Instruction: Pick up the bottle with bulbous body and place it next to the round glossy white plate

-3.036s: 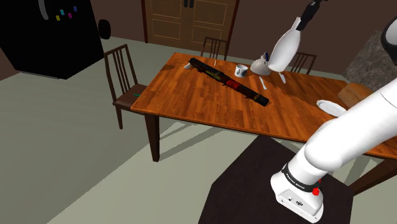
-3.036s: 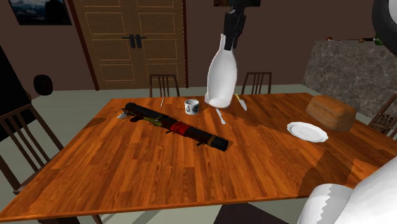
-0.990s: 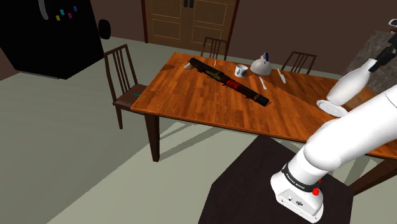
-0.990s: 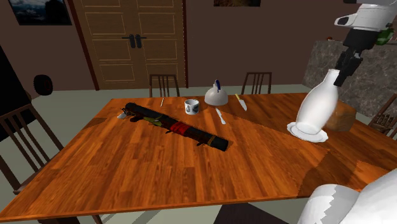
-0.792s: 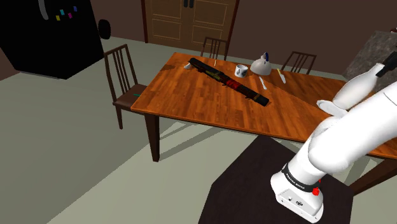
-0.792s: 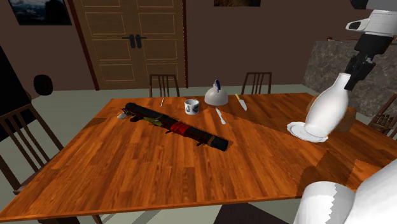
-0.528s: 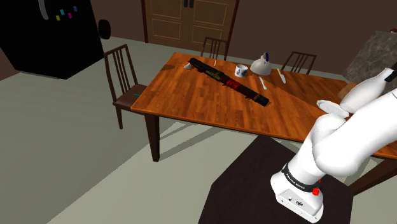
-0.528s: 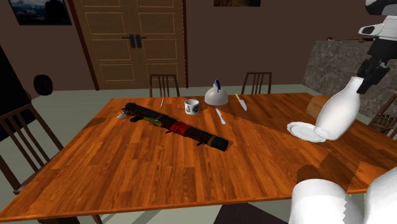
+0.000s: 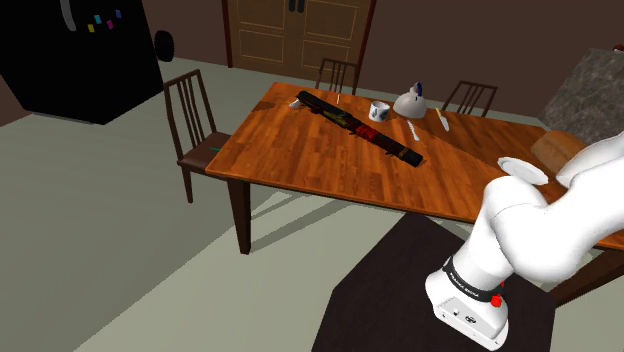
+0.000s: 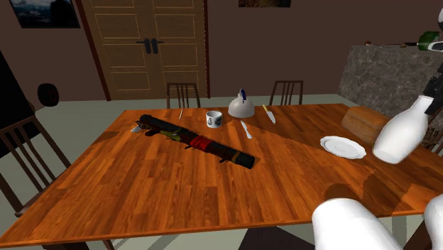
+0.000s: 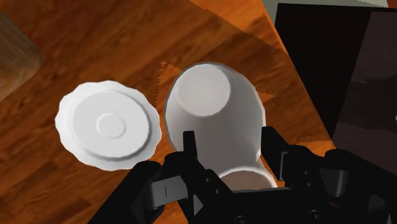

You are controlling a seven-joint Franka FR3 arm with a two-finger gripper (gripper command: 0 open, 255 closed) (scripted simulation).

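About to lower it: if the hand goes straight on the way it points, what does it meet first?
Probably the wooden table, through the white bottle the hand clasps: its base faces bare wood just beside the white plate. Height is unclear.

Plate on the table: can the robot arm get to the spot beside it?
Probably yes. The end effector, shut on the white bottle, hangs over the table right beside the plate, and nothing stands between them.
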